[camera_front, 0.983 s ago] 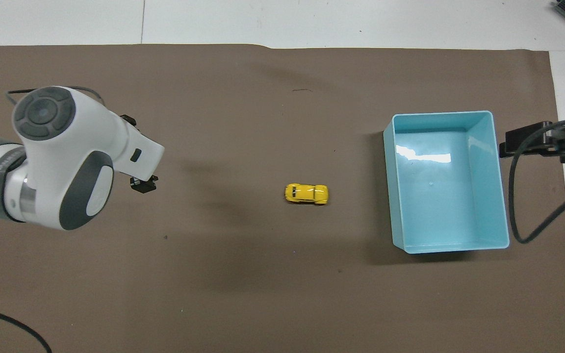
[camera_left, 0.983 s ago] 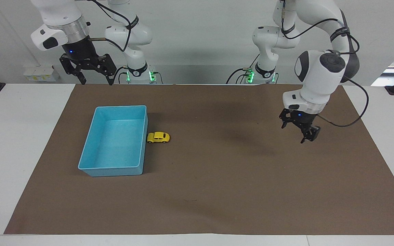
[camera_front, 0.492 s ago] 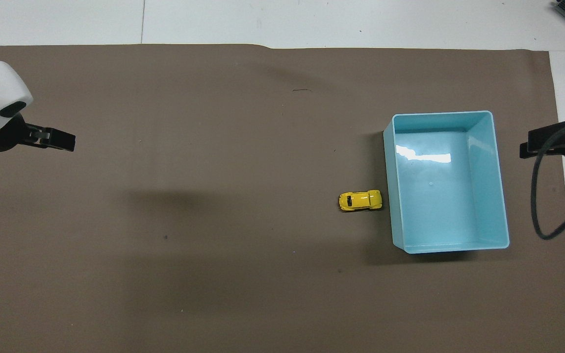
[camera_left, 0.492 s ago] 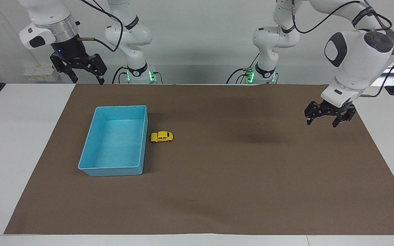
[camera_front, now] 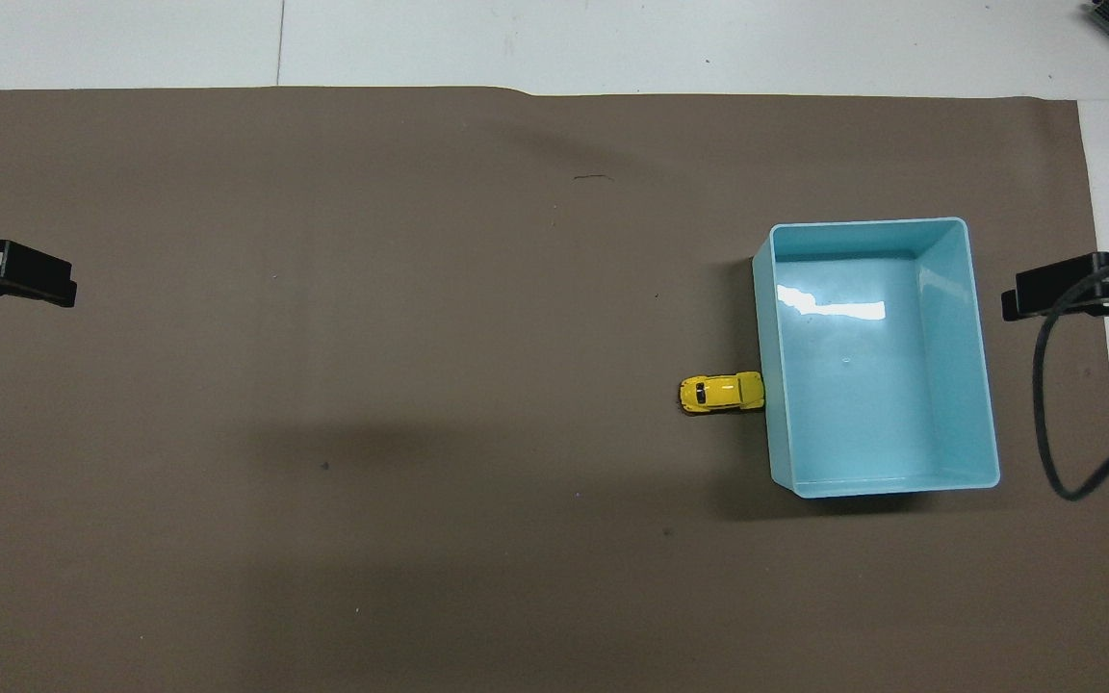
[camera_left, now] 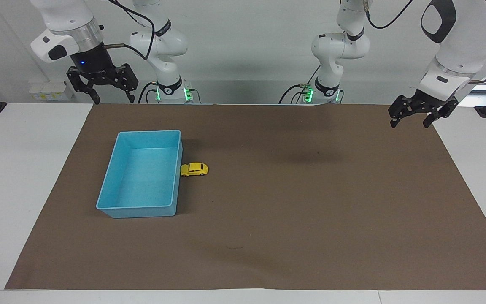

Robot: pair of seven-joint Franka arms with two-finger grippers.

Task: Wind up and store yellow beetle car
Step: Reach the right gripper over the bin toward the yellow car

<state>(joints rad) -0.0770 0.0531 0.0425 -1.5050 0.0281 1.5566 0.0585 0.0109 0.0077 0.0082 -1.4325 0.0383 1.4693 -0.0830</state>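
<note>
The yellow beetle car is seen on the brown mat, its nose touching the outer wall of the blue bin. It is not in the bin yet, so the storing step is judged not done.

The right gripper is held up high over the mat's right edge, with its two fingers spread apart and nothing between them. The car sits well below it and to its left, across the bin. The left gripper is held up over the mat's left edge, fingers apart and empty too. The car is well apart from it, toward the right arm's end.

The car is judged to be tiny, light and hard. Its round shiny top may be slippery, and it rolls on its wheels, so it could be pushed away by a soft bump. It is best pinched across its two flat sides, low by the doors.

The bin wall is right at the car's nose, so little room is left there for a finger. Lots of open mat is found on the car's other sides. The bin is open on top and empty.
</note>
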